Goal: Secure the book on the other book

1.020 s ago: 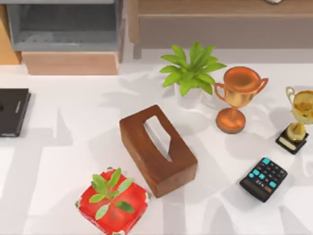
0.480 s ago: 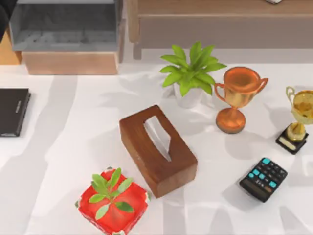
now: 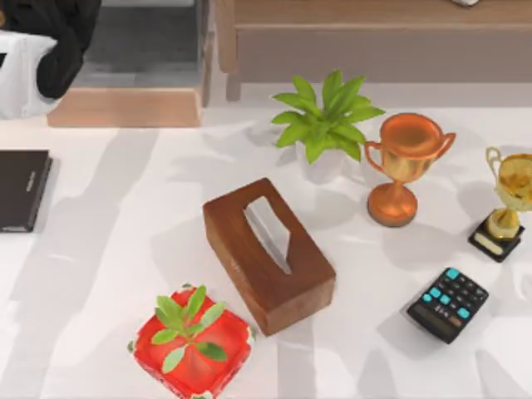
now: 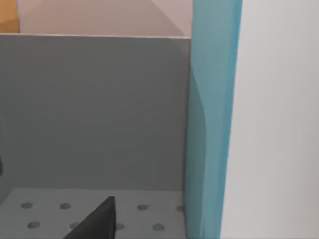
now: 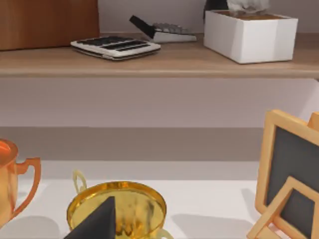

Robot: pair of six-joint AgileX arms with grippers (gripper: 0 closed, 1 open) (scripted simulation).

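The white counter (image 3: 125, 274) carries, from largest to smallest, a brown tissue box (image 3: 268, 253) at its middle, a red pot with a small plant (image 3: 191, 341) by the near edge, a leafy green plant (image 3: 326, 118), a copper trophy (image 3: 405, 162), a gold trophy (image 3: 507, 199) at the right edge, and a black calculator (image 3: 447, 303).

The left arm (image 3: 46, 54) is seen at the far left corner in the top view, over the grey bin (image 3: 145, 46); half a second ago only a dark sliver of it was seen there, and a second ago it was not seen at all.

The teal book (image 4: 212, 119) is seen upright and very close in the left wrist view, beside the grey inner wall of the bin. Whether the left gripper is clamped on it cannot be told.

The flat black book (image 3: 23, 189) lies at the counter's left edge, unmoved, with open white surface between it and the tissue box.

A dark fingertip of the right gripper is seen in the right wrist view near the gold trophy; its state cannot be told.
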